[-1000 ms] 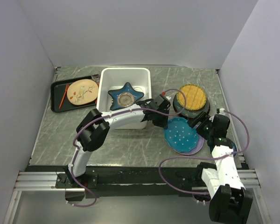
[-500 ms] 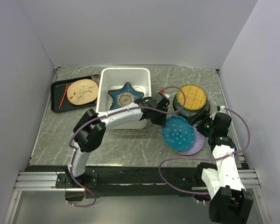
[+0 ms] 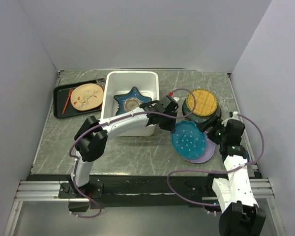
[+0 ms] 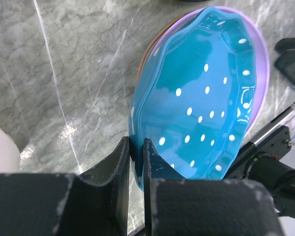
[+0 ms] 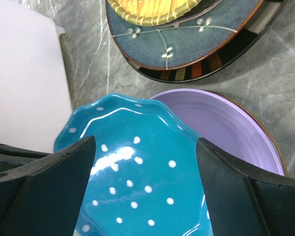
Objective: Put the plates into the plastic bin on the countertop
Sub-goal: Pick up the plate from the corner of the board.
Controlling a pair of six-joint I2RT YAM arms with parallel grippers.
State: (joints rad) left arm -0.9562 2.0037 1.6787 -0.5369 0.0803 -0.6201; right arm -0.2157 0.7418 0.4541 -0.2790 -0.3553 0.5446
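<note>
My left gripper [image 3: 172, 119] [image 4: 136, 150] is shut on the left rim of the teal dotted plate [image 3: 188, 141] [image 4: 199, 98] [image 5: 137, 172]. That edge is tilted up off the lavender plate [image 3: 208, 151] [image 4: 263, 59] [image 5: 221, 118] below it. An orange-brown rim [image 4: 146, 51] shows under the lavender one. My right gripper [image 3: 212, 132] [image 5: 145, 147] hangs open over the teal plate's right side, its fingers [image 5: 49, 191] apart from it. The blue star-shaped plate [image 3: 132, 101] lies in the white plastic bin [image 3: 108, 101] on the countertop [image 3: 132, 152].
A yellow woven-look plate [image 3: 202, 102] [image 5: 152, 10] sits on a dark teal plate [image 3: 200, 116] [image 5: 187, 44] and darker ones, just beyond the teal plate. A black tray [image 3: 59, 105] at the back left holds a tan plate [image 3: 86, 95] and an orange stick [image 3: 66, 101].
My left gripper has drawn the teal plate slightly up and to the left, raising its held edge. The right arm has shifted a little; its jaws stay wide.
</note>
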